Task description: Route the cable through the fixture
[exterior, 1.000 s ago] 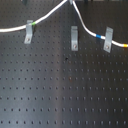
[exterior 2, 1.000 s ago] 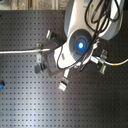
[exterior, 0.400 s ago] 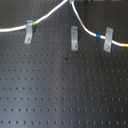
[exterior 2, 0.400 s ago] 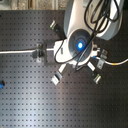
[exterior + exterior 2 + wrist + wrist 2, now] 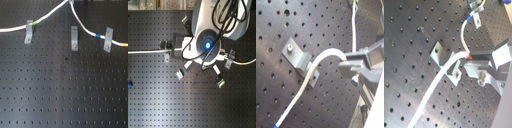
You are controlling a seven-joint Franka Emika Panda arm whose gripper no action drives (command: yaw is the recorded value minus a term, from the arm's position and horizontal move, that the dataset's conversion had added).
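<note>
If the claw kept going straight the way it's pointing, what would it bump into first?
Probably the middle clip on the black board. The claw holds the cable just beside it, though depth is hard to judge.

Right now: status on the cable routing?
Gripper shut on cable, lifted above middle clip. Cable seated in outer clips, not the middle. Nothing in the way.
</note>
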